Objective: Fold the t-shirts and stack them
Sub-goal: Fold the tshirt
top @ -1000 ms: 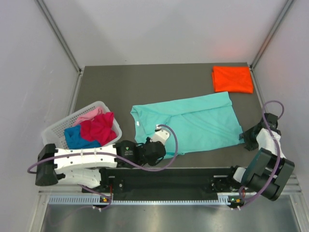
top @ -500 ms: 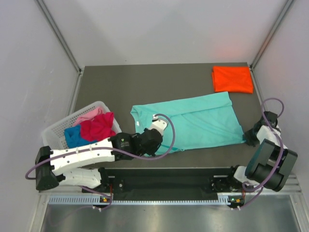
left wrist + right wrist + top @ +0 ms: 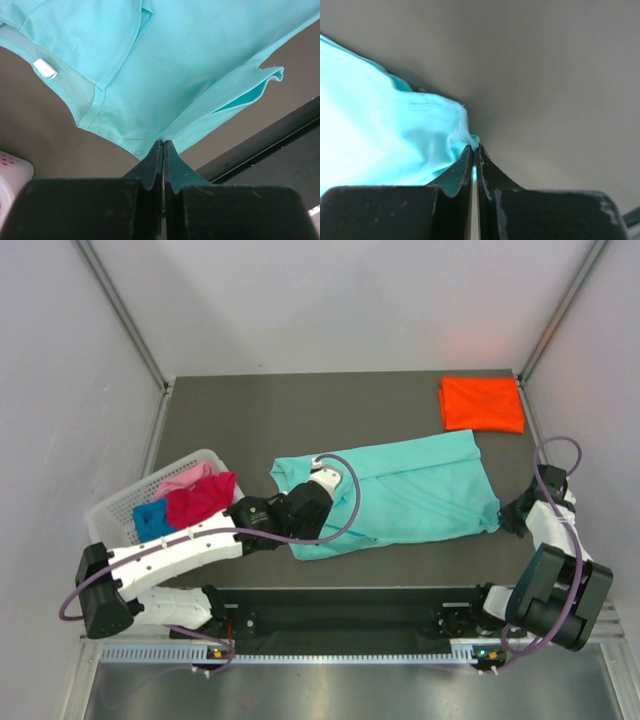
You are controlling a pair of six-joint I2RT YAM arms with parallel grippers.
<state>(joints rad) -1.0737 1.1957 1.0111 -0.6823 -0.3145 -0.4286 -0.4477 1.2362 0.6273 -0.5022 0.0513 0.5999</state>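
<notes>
From where I stand, the left claw (image 3: 163,145) is pinched tight on the near edge of the teal t-shirt (image 3: 420,490), with the cloth drawn up into a peak right at its tips. The right claw (image 3: 474,149) is likewise closed on a bunched corner at the shirt's other end. I take it the two hold opposite ends so the cloth can be carried over itself evenly, without dragging or twisting. That looks like a fold under way, not finished.

Just beyond the left claw the shirt spreads flat on the dark surface (image 3: 250,420). Its collar and white neck label (image 3: 45,68) lie off to that claw's left. One flap already lies over the body.

To the left of the left claw, close beside its arm, sits the white lattice basket (image 3: 115,508). A magenta-red shirt (image 3: 200,500) is heaped on top in it. A blue shirt (image 3: 152,520) is nearer and a pink shirt (image 3: 183,480) farther back, all crumpled and waiting.

Well beyond the right claw, in the far corner, the orange t-shirt (image 3: 482,403) lies folded square, likely the start of the stack.
</notes>
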